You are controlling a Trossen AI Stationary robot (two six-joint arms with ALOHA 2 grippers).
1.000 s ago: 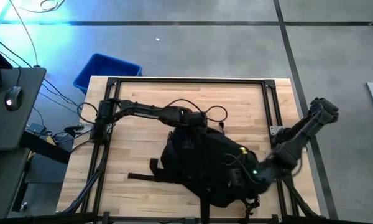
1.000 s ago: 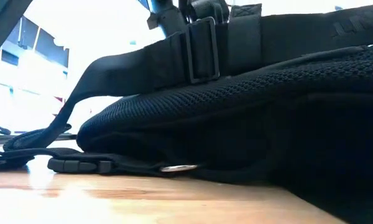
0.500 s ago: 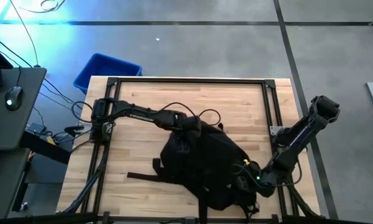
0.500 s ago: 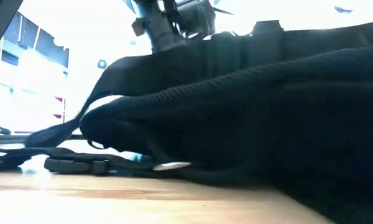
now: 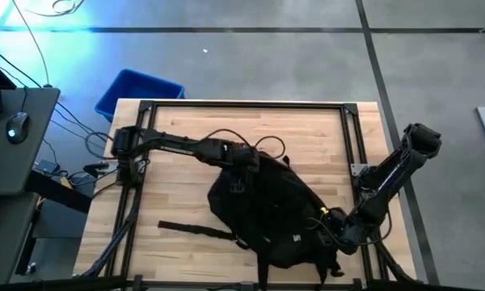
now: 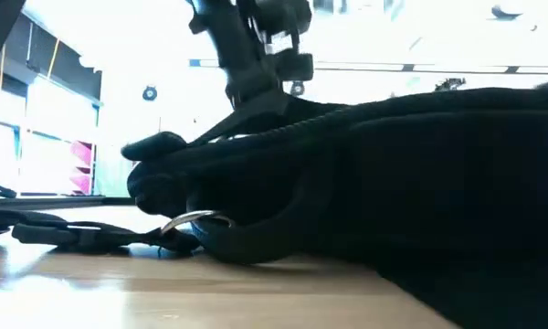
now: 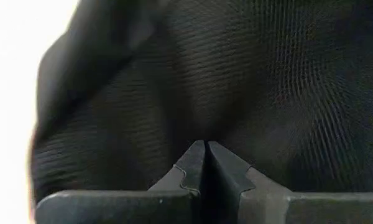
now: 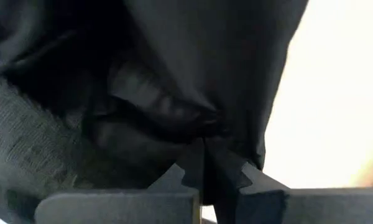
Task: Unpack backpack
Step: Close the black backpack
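Both pinching now: the left hand [image 5: 244,158] nipped on the top of the backpack [image 5: 271,206] lying centre-frame on the surface [image 5: 186,129], the right hand [image 5: 330,229] clamped on its lower-right fabric, so pull evenly or the cloth slips free.

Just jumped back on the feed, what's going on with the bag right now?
Both arms are working on the black backpack, which lies flat on the wooden table. The left gripper is shut, pinching the mesh fabric at the bag's far edge. The right gripper is shut on a fold of fabric at the bag's near right corner. One loose strap trails out to the left. Nothing has come out of the bag yet. A blue bin sits on the floor beyond the table.
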